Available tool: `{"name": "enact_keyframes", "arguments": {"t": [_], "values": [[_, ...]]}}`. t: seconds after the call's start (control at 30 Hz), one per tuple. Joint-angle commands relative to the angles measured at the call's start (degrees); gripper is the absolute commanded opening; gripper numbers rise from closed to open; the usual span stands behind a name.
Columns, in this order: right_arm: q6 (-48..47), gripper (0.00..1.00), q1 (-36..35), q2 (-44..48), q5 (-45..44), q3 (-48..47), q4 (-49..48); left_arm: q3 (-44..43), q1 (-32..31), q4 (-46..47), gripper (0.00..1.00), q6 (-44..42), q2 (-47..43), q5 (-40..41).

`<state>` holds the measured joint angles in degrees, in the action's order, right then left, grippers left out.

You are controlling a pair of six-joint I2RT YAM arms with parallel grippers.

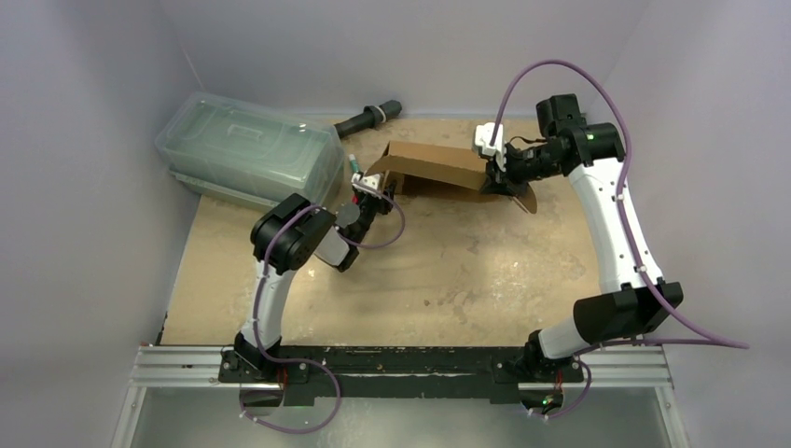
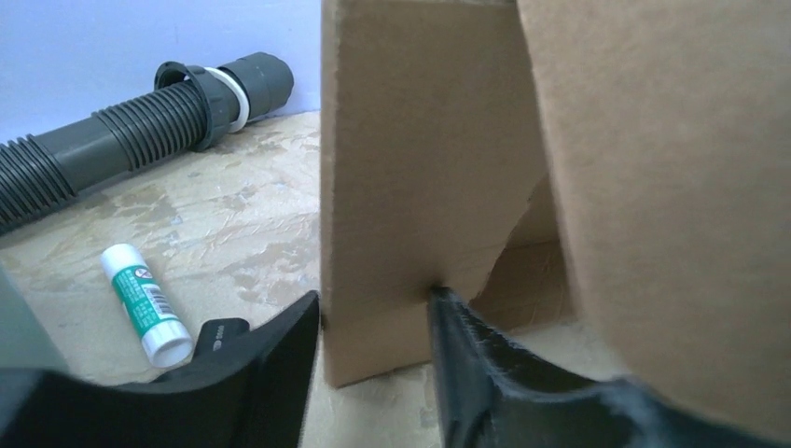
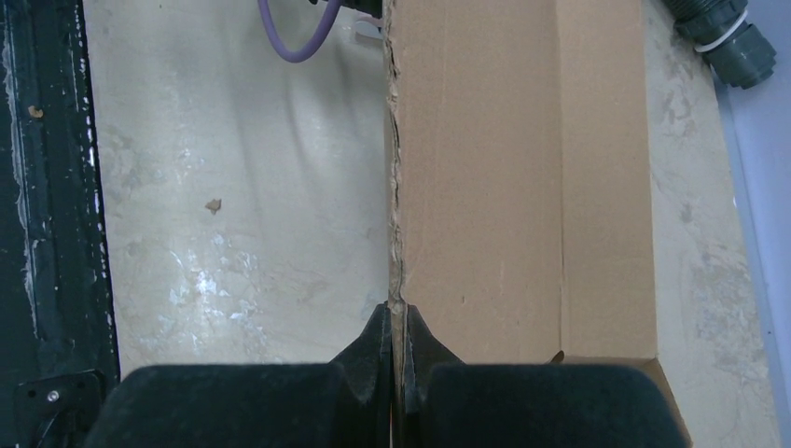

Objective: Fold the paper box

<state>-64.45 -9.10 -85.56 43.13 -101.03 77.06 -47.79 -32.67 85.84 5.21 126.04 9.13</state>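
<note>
While the outstretched right gripper (image 3: pixel 398 315) pinches the paper box (image 1: pixel 434 166), the left gripper (image 2: pixel 375 308) straddles its flap (image 2: pixel 410 168), grip unclear.

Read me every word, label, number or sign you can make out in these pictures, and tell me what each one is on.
Nothing here can be read.
Glue stick: green and white label with small print, too blurred to read.
Paper box: plain brown, no print showing.
Plastic container and hose: no lettering visible.
</note>
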Motion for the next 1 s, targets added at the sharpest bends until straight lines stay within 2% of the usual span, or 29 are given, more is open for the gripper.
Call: {"name": "enact_keyframes", "arguments": {"t": [0.0, 0.07, 0.2, 0.33, 0.43, 0.6, 0.8, 0.97], "values": [[1.1, 0.00, -0.5, -0.6, 3.0, -1.2, 2.1, -0.3, 1.1, 15.9, 0.35, -2.8, 1.3, -2.9], [1.0, 0.00, -0.4, -0.4, 2.8, -1.0, 2.1, 0.4, 1.6, 16.1, 0.33, -2.8, 1.0, -3.8], [0.8, 0.00, -0.4, 0.1, 2.1, -0.8, 2.0, 1.9, 1.7, 16.0, 0.40, -4.3, -0.5, -7.2], [0.7, 0.00, -0.2, 0.4, 1.9, -0.8, 2.0, 4.6, 2.0, 15.9, 0.58, -4.9, -3.0, -10.2], [0.7, 0.00, -0.1, 0.4, 1.9, -1.0, 2.0, 7.2, 2.9, 16.0, 0.66, -6.9, -4.7, -11.3], [0.6, 0.00, 0.0, 0.3, 2.0, -1.4, 2.0, 11.0, 5.2, 16.0, 0.67, -6.6, -8.3, -13.8], [0.7, 0.00, 0.4, -0.5, 2.3, -2.4, 1.7, 10.7, 5.9, 12.9, 0.68, -9.7, -9.7, -17.1], [1.5, 0.00, 1.3, -0.4, 2.4, -3.4, 0.9, 12.4, 6.0, 14.5, 0.68, -9.2, -10.0, -18.0]]}}
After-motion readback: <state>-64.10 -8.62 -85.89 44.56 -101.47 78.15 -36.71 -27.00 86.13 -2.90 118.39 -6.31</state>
